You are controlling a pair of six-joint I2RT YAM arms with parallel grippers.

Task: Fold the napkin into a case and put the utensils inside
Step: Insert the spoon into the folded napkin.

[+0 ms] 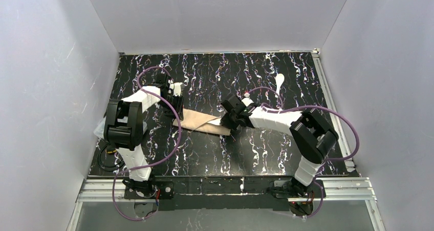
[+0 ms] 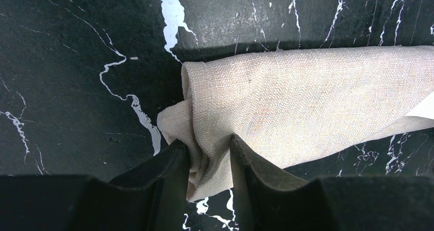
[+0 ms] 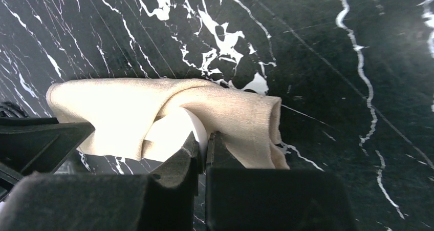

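Observation:
The beige-tan case [image 1: 197,120] lies as a long narrow fold mid-table. My left gripper [image 1: 177,109] is at its left end; in the left wrist view the gripper [image 2: 209,150] is shut on bunched cloth of the case [image 2: 307,98]. My right gripper [image 1: 225,122] is at the case's right end. In the right wrist view it [image 3: 206,141] is shut on a white utensil [image 3: 171,131] whose rounded end sits inside the open fold of the case [image 3: 117,103]. A second white utensil [image 1: 280,80] lies on the table at the back right.
The black marbled table [image 1: 204,159] is walled in white on three sides. A metal rail [image 1: 230,186] runs along the near edge and another along the right edge [image 1: 332,108]. A pale clear object [image 1: 99,129] shows behind the left arm at the table's left edge.

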